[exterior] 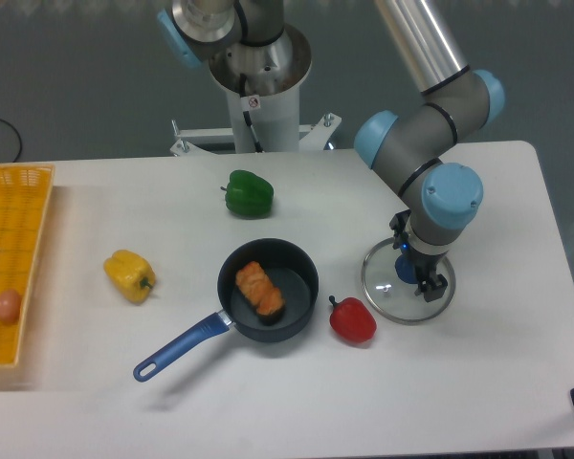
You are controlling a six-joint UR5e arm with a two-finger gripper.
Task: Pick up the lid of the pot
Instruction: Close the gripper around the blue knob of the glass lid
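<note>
"Where is the lid (387, 298) to be found?"

"Under the claw (419, 256), flat on the table (191, 421). Its clear disc is topped by a blue knob (404, 272), which is seen at the gap between the fingers."

"And how is the claw set?"

"Released: its two fingers are spread wider than the knob. Whether the knob is touched by either one cannot be told."

"What is placed closest to the lid?"

"A red pepper (353, 321), just beside it, on the camera side of the claw and a little toward picture left."

"And past that?"

"A black pan (295, 279), farther to picture left of the claw. Some brown food (256, 286) is held in it, and its blue handle (184, 347) is pointed away from the claw, toward the camera and picture left."

"Are other peppers seen?"

"Two. A green pepper (249, 193) is set behind the pan, well to picture left of the claw. A yellow pepper (129, 275) is laid farther out on that same side, beyond the pan."

"What is seen farthest from the claw?"

"An orange crate (24, 182), cut off by the picture's left edge. A reddish-brown round thing (8, 306) is contained in it."
</note>
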